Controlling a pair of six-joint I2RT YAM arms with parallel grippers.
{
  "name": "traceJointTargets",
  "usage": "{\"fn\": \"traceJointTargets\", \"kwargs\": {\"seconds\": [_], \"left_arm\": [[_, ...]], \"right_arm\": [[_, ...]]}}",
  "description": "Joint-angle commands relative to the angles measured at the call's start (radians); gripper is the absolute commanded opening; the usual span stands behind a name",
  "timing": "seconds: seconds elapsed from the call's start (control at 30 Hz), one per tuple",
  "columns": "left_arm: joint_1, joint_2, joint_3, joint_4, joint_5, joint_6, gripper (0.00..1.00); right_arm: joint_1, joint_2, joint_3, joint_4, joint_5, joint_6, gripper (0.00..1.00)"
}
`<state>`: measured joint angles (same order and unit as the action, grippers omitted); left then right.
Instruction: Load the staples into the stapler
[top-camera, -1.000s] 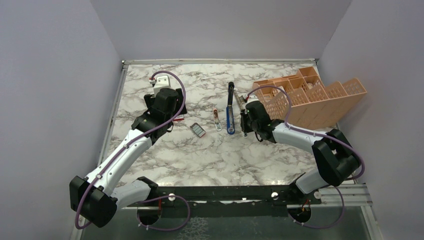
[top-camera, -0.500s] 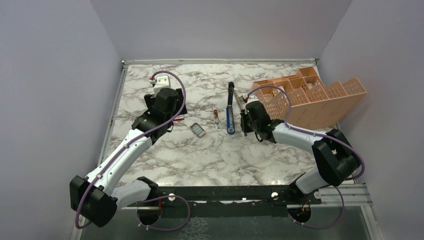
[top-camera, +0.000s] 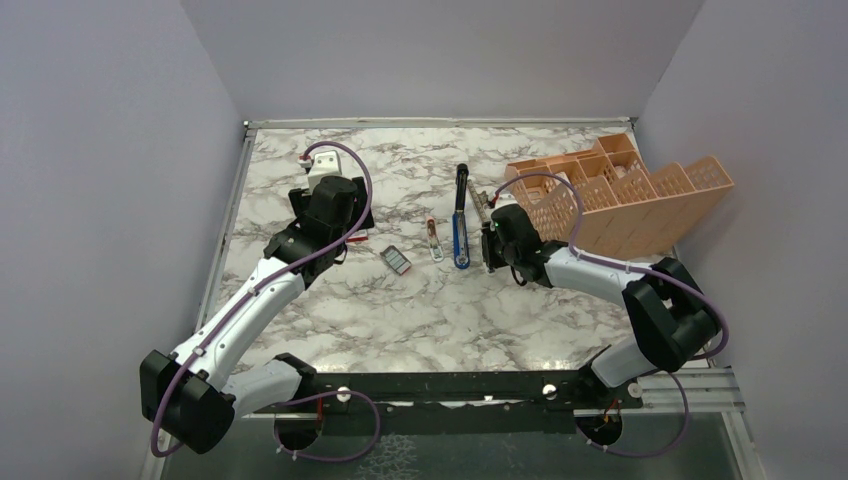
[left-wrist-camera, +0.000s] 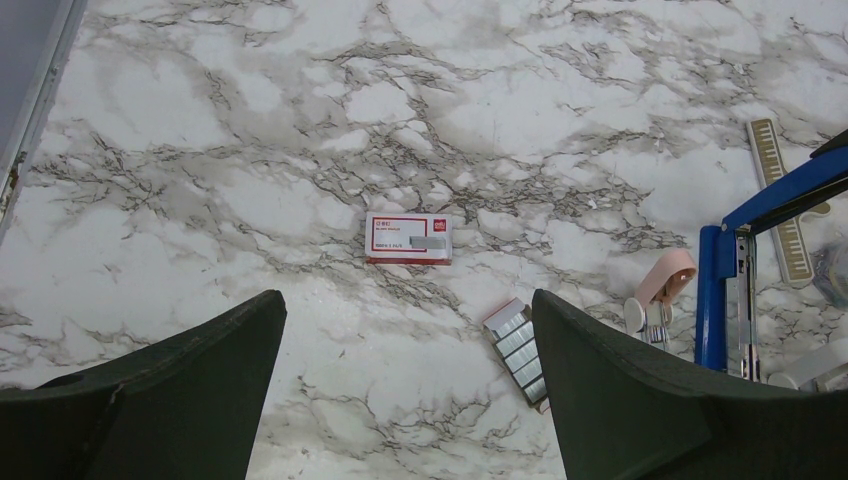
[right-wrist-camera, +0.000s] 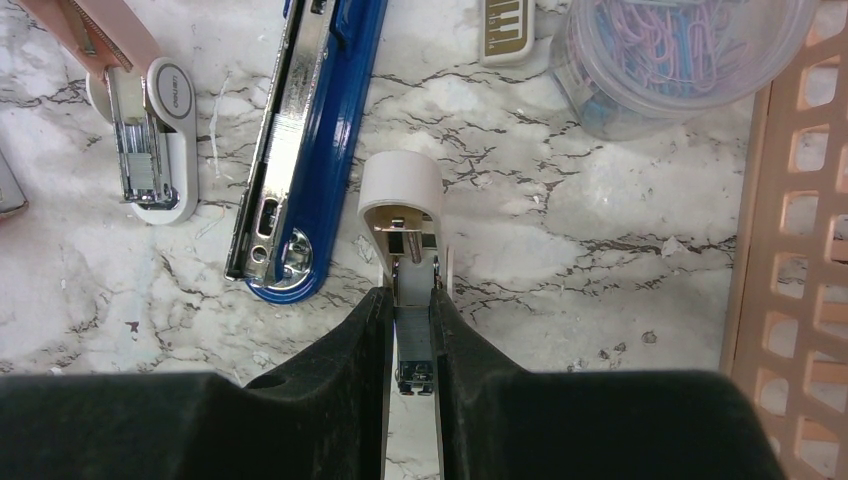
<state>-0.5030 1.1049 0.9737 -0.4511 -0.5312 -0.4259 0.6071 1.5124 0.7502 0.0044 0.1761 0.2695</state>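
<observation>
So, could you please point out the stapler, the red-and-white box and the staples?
stapler (right-wrist-camera: 335, 160): right wrist view, on its blue body.
red-and-white box (left-wrist-camera: 408, 237): left wrist view, middle of its top.
staples (left-wrist-camera: 518, 345): left wrist view, middle of the strips.

Right wrist view: crops the stapler (right-wrist-camera: 345, 100) and the tub of paper clips (right-wrist-camera: 680, 50) at the top edge, the orange basket (right-wrist-camera: 790, 200) at the right. Shows the near end of the white-capped metal piece (right-wrist-camera: 403, 200) between the 2 fingers of the right gripper (right-wrist-camera: 410, 300). Left wrist view: cuts the stapler at the right edge; box (left-wrist-camera: 408, 237) print too small to read. Top view: staples (top-camera: 397, 260) too small to tell apart.
</observation>
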Motion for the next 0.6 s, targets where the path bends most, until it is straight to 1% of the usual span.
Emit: {"fn": "traceJointTargets", "kwargs": {"seconds": [0.0,0.57], "left_arm": [[0.006,-0.002,0.000,0.014,0.013,-0.002,0.93],[0.006,-0.004,-0.001,0.013,0.013,-0.002,0.93]], "right_arm": [[-0.003,0.013,-0.009,0.022,0.006,0.007,0.23],[-0.003,0.016,-0.024,0.013,-0.001,0.012,0.24]]}}
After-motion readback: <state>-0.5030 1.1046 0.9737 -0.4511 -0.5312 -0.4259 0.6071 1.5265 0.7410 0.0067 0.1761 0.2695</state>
